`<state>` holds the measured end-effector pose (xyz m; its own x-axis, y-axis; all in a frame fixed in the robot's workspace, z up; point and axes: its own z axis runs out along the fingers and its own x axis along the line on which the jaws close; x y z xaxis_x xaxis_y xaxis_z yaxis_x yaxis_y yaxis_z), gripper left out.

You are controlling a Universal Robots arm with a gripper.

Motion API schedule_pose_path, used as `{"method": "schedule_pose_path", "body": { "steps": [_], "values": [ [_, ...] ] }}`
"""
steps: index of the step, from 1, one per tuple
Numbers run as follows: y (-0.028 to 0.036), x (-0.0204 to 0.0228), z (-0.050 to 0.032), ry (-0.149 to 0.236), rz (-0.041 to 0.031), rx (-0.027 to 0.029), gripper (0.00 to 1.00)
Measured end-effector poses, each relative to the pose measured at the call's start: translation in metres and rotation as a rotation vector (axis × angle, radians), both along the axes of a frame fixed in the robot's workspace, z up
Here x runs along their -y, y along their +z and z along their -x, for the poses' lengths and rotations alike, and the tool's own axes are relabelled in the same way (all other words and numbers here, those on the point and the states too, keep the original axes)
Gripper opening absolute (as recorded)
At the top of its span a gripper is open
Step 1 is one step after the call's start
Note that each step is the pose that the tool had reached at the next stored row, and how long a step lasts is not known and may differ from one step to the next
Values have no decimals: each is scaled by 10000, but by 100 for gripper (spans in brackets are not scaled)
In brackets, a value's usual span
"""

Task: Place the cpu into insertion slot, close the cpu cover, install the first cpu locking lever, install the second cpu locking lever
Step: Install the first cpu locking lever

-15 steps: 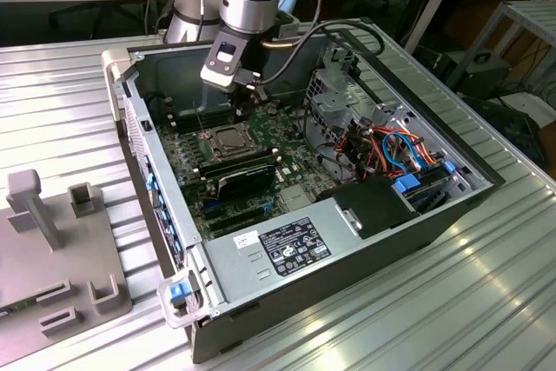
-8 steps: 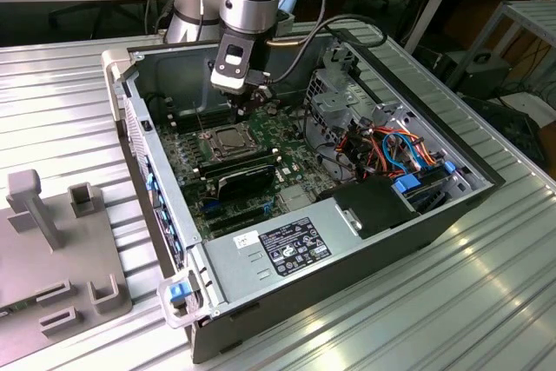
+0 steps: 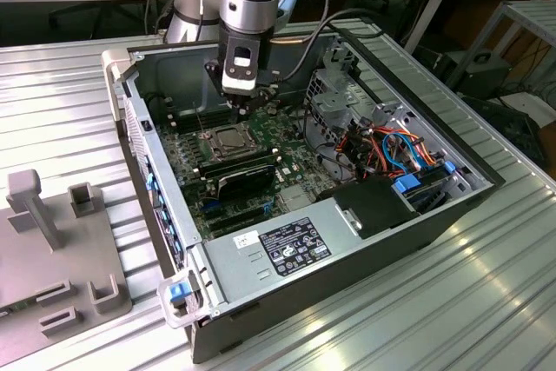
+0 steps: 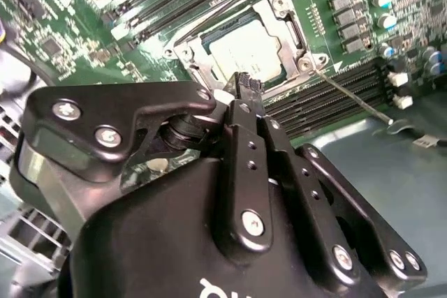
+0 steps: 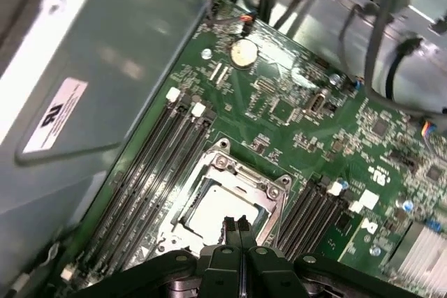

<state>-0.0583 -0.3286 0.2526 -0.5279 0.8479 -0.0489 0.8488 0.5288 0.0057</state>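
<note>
Exterior view, left to right: a grey plastic fixture (image 3: 52, 241) sits on the ribbed metal tabletop (image 3: 486, 301), well apart from the pincer (image 3: 246, 109) toward the exterior view's left. The open computer case (image 3: 347, 277) stands mid-scene. Inside it the pincer hangs just above the green motherboard (image 3: 187, 171), its tips close over the insertion slot (image 3: 228, 139). On the exterior view's right of the pincer, red, orange and blue cables (image 3: 391, 145) lie bundled. In both wrist views the pincer's fingers (image 5: 229, 228) are pressed together with nothing between them. Just past the tips, the cpu (image 5: 209, 211) lies seated in the slot, silvery top up, and the cpu cover (image 5: 241, 172) lies flat around it. In the second wrist view a thin wire lever (image 4: 356, 99) juts from the slot's corner, across black memory slots (image 4: 307, 113).
</note>
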Motion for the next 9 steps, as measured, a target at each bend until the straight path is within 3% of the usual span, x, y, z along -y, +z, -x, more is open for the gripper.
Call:
{"method": "schedule_pose_path", "body": {
  "steps": [9],
  "values": [
    [0,0,0,1563,0,0,11]
  ]
}}
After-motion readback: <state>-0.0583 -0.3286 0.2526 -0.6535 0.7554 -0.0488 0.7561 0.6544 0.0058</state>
